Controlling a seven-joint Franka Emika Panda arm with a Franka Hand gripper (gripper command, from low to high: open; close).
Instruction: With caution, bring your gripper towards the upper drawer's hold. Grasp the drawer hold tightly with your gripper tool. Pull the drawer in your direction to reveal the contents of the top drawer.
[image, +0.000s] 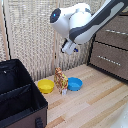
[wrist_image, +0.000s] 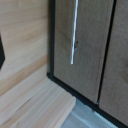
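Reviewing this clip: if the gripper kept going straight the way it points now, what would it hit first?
Probably a dark drawer front of the dresser, near its pale bar handle, which fills the wrist view. Nothing shows in between. The gripper looks well short of it, but depth, and which drawer this is, are unclear.

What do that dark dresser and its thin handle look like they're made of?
The upper drawer looks like dark brown wood or veneer, matte, with faint grain. The drawer hold seems metal, a pale silvery bar, though painted plastic can't be ruled out.
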